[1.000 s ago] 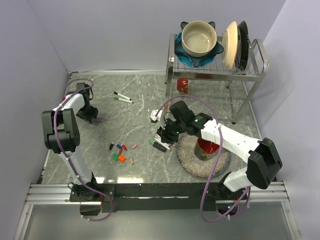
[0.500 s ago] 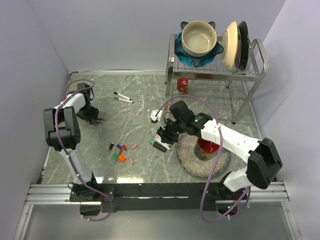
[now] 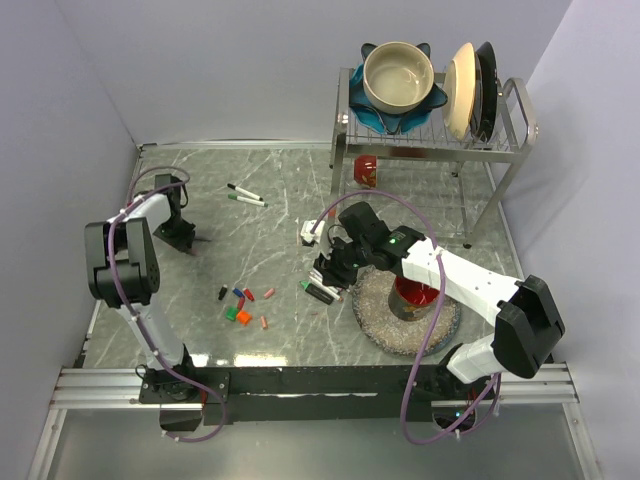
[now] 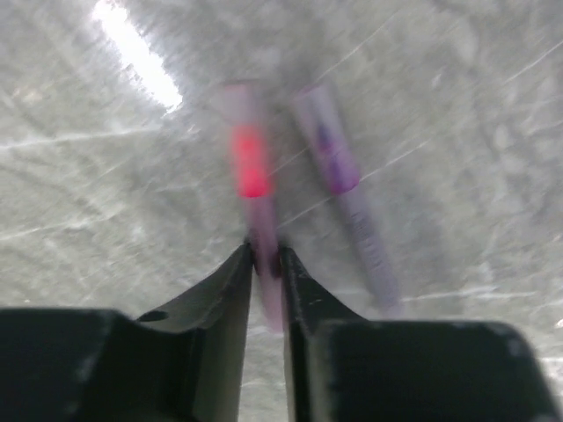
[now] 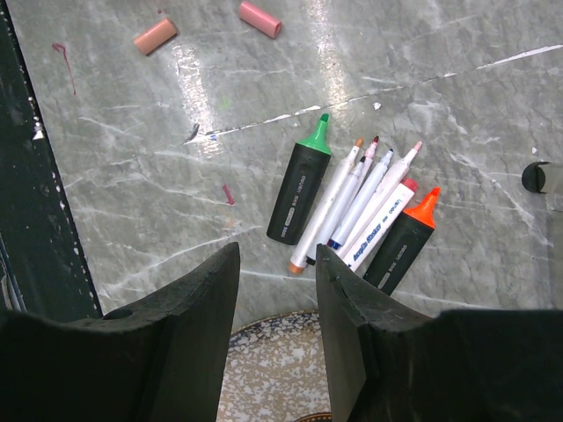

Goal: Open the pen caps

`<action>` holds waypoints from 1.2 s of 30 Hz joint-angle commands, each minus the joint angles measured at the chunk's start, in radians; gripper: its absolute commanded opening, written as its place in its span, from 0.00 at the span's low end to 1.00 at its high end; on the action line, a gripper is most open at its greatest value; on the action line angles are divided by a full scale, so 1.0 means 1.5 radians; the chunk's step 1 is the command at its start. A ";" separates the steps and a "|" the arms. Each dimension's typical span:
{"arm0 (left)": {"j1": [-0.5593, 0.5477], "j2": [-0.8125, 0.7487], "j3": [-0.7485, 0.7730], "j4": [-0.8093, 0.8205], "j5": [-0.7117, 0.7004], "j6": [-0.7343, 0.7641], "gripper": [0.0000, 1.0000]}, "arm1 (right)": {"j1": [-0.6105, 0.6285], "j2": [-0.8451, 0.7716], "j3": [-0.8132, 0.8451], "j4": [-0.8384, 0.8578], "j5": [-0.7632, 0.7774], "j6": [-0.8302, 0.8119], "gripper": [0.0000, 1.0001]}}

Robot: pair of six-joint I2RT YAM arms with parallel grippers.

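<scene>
The left arm (image 3: 120,262) and right arm (image 3: 470,285) share white links, black joints, looping purple cables (image 3: 404,405) and chunky black fingers (image 5: 185,334).

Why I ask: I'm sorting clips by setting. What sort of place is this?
Probably a robot lab test cell, not a home: the left arm and right arm are bolted to a rail at a walled-in table, with a dish rack and loose markers staged as props.

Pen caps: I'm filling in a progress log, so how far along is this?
Done so far: loose caps lie scattered, and uncapped markers are piled near the open right gripper. In hand: the left gripper has a red-capped pen between its jaws. Left: the purple-capped pen beside it, and two more pens that look capped.
</scene>
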 commanded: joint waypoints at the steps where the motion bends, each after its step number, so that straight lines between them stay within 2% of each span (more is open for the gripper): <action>1: -0.001 -0.049 -0.073 0.016 0.007 0.002 0.17 | -0.005 -0.006 0.012 0.002 -0.010 -0.009 0.48; 4: -0.001 -0.071 -0.124 0.044 0.022 0.002 0.09 | -0.005 -0.006 0.012 0.002 -0.009 -0.009 0.48; 10: 0.000 -0.151 -0.211 0.100 0.068 0.003 0.01 | -0.014 -0.014 0.009 0.002 -0.010 -0.009 0.48; 19: -0.001 -0.399 -0.368 0.210 0.179 -0.008 0.01 | -0.025 -0.046 -0.002 0.006 -0.040 -0.019 0.48; 23: -0.003 -0.557 -0.469 0.297 0.270 -0.016 0.01 | -0.025 -0.061 -0.010 0.009 -0.065 -0.026 0.48; 28: -0.008 -0.687 -0.561 0.444 0.431 -0.037 0.01 | -0.026 -0.083 -0.017 0.021 -0.098 -0.026 0.48; 31: -0.035 -0.741 -0.617 0.592 0.504 -0.082 0.01 | -0.027 -0.099 -0.025 0.037 -0.130 -0.013 0.48; 32: -0.068 -0.757 -0.640 0.629 0.510 -0.098 0.01 | -0.028 -0.101 -0.032 0.044 -0.142 0.003 0.48; 33: -0.082 -0.763 -0.648 0.693 0.507 -0.111 0.01 | -0.028 -0.105 -0.037 0.070 -0.150 0.021 0.48; 36: -0.214 -0.764 -0.657 0.778 0.442 -0.135 0.01 | -0.028 -0.098 -0.049 0.111 -0.192 0.082 0.50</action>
